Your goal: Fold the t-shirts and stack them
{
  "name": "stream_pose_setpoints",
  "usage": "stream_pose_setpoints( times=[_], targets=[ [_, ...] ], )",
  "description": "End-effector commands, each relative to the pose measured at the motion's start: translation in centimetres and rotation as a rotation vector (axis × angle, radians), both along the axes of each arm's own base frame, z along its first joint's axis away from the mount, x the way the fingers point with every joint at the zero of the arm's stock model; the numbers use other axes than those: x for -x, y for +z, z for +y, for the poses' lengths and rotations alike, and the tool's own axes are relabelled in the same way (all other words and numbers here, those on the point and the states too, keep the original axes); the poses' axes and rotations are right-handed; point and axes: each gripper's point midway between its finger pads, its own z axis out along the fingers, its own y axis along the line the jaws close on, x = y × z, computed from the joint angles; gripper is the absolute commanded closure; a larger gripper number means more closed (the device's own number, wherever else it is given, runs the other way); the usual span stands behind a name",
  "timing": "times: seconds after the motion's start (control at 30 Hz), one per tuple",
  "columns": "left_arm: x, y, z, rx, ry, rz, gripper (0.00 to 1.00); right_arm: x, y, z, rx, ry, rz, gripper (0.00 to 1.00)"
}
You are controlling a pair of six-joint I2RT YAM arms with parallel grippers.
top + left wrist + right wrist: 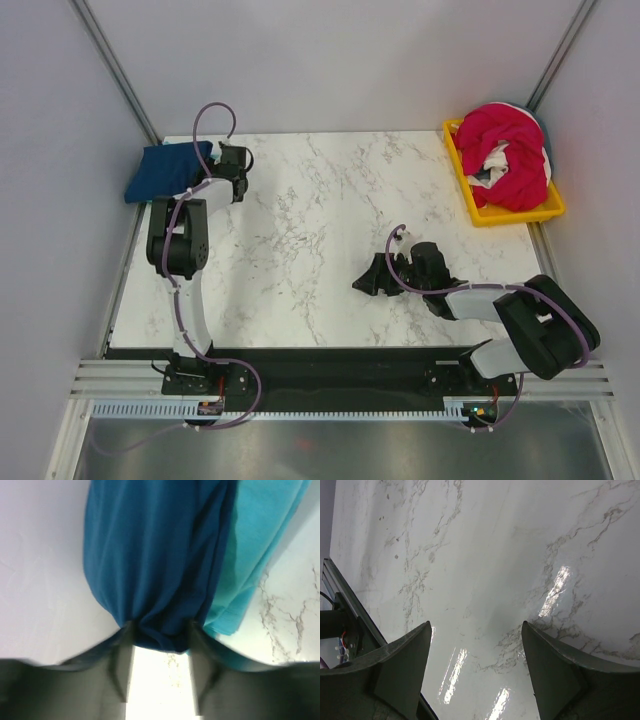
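1. The desk [300, 230]: my left hand [160, 630] works at its far-left corner. The folded cloth there seems to reach past the edge, so a careless tug could slide it off.
2. The magenta-red and white t-shirts [505, 150] lie heaped in the yellow tray [470, 200], well beyond my right hand [476, 630] and off to its right. They look tangled, so grabbing one could drag the others out with it.
3. The navy t-shirt [150, 555] is straight ahead of my left hand, with one fold bunched between the fingers [119, 670]. The teal t-shirt [255, 540] lies against it, just to the right. If the cloth catches on a finger as I draw back, I judge the fold would pull open and the pile would skew.
4. My left hand stands part-way apart, and navy cloth touches both fingers. I cannot tell whether they are pressing it or only flanking it. That doubt is the main hazard.
5. My right hand is spread wide and holds nothing, with bare marble below it. Its risk is small, though a low sweep could scrape the desk.
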Motion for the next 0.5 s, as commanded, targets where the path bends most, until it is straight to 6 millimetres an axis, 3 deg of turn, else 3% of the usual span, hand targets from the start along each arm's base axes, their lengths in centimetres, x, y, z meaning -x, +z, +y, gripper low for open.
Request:
stream_pose_setpoints(
  times=[0.0, 0.03, 0.1, 0.13, 0.17, 0.23, 0.3, 0.33, 0.43, 0.47],
  targets=[
    [0.2, 2.9, -0.7, 0.143, 0.073, -0.110, 0.34, 0.2, -0.6, -0.1, 0.016, 0.006, 0.026, 0.18],
    [-0.2, 4.4, -1.0, 0.169, 0.074, -0.148, 0.22, 0.1, -0.6, -0.1, 0.016, 0.006, 0.024, 0.18],
    [0.0, 6.1, -1.9, 0.255, 0.070, -0.181, 0.15, 0.1, -0.5, -0.1, 0.015, 0.006, 0.022, 0.18],
    [-0.1, 8.9, -2.3, 0.297, 0.058, -0.238, 0.10, 0.2, -0.6, -0.1, 0.016, 0.007, 0.023, 0.18],
    [0.6, 9.5, -2.7, 0.333, 0.054, -0.222, 0.08, 0.1, -0.5, -0.1, 0.016, 0.007, 0.022, 0.18],
    [0.6, 12.6, -4.6, 0.456, 0.004, -0.290, 0.06, 0.2, -0.6, -0.1, 0.016, 0.007, 0.023, 0.18],
    [1.5, 13.6, -6.6, 0.551, -0.040, -0.296, 0.06, 0.2, -0.6, -0.1, 0.016, 0.007, 0.023, 0.18],
    [2.3, 15.3, -7.2, 0.578, -0.060, -0.329, 0.06, 0.2, -0.5, -0.1, 0.015, 0.006, 0.023, 0.18],
    [4.6, 15.0, -9.8, 0.723, -0.105, -0.318, 0.07, 0.2, -0.5, -0.1, 0.015, 0.007, 0.018, 0.18],
    [6.0, 16.9, -10.3, 0.776, -0.133, -0.363, 0.07, 0.2, -0.5, -0.1, 0.015, 0.007, 0.018, 0.18]
  ],
)
